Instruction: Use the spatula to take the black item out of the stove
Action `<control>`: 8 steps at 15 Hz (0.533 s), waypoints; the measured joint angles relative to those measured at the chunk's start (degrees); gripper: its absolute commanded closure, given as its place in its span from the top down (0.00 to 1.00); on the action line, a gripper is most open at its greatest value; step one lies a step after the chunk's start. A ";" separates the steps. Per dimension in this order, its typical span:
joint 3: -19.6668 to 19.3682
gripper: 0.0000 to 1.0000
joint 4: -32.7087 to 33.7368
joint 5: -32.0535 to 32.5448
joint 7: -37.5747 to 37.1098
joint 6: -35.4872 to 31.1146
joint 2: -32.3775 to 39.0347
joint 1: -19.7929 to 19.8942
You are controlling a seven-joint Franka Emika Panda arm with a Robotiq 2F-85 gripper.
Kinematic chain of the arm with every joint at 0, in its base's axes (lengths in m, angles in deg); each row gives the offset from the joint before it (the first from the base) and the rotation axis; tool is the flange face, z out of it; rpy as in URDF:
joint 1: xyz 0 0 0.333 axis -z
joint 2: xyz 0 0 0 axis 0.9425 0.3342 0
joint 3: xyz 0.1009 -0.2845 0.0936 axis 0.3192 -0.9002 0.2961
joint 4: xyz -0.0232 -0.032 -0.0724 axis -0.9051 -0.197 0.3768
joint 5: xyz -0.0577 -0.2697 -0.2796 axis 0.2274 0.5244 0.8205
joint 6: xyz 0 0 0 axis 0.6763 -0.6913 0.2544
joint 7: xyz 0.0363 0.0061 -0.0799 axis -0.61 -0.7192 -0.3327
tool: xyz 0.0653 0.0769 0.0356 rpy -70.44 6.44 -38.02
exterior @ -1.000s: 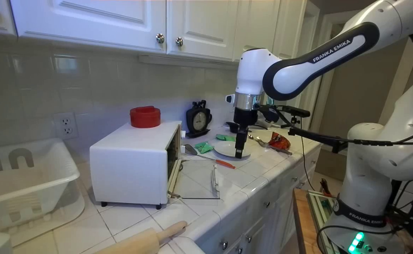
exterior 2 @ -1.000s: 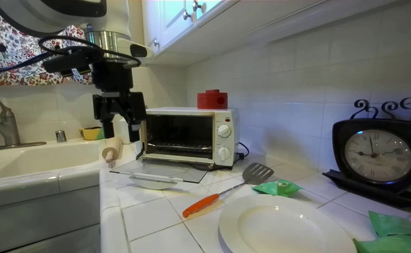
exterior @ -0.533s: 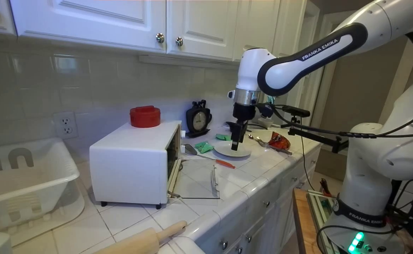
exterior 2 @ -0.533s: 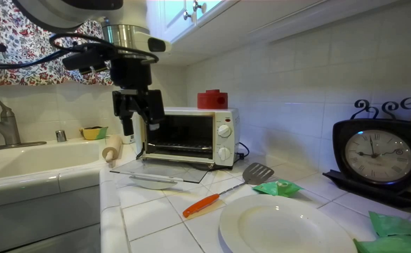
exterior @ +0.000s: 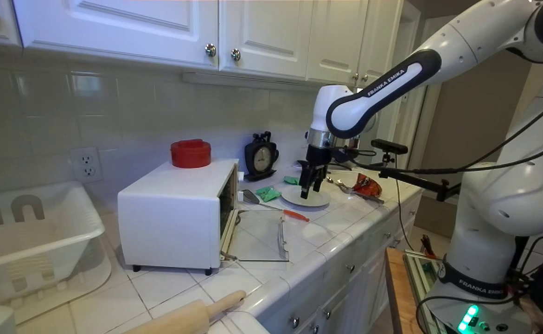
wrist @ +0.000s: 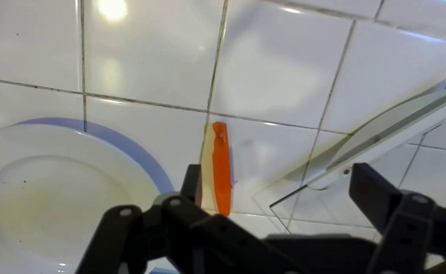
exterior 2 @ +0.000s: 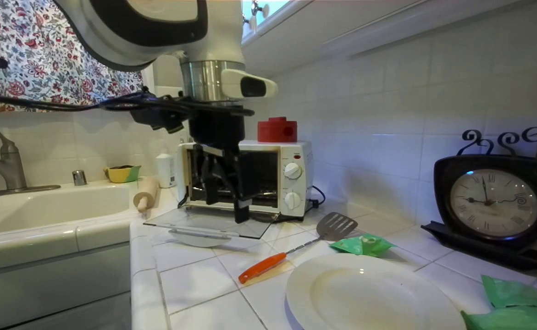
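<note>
Toward front edge of worktop [exterior 2: 195, 284], spatula [exterior 2: 275, 260] points handle [wrist: 221, 167] — presumably for easy reach; gripper [wrist: 276, 177] above, spread, gripping nothing. Toaster oven [exterior: 174, 204] has door [exterior: 259, 235] lowered, likely for access (black item not discernible inside).

White raised-panel wall cabinets [exterior: 118, 32] with round metal knobs [exterior: 210, 50] hang, in an exterior view, above a glossy tile backsplash [exterior: 44, 125] fitted with an electrical outlet [exterior: 86, 165], while base cabinets [exterior: 322, 292] stand below the tiled countertop [exterior: 341, 225] and a beige wall [exterior: 475, 120] shows beyond. In an exterior view a floral curtain [exterior 2: 34, 64] hangs above a white sink [exterior 2: 75, 208] with a metal faucet [exterior 2: 13, 167]. In the wrist view, bright reflections [wrist: 112, 8] gleam on the countertop's white tiles [wrist: 150, 45], with dark grout [wrist: 146, 102] between them
</note>
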 measured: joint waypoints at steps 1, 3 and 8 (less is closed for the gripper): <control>-0.09 1.00 0.00 0.00 0.01 -2.54 1.72 0.07; -0.05 1.00 0.03 0.03 0.01 -6.87 5.09 0.07; 0.36 1.00 0.43 3.65 -3.91 -8.30 10.69 1.13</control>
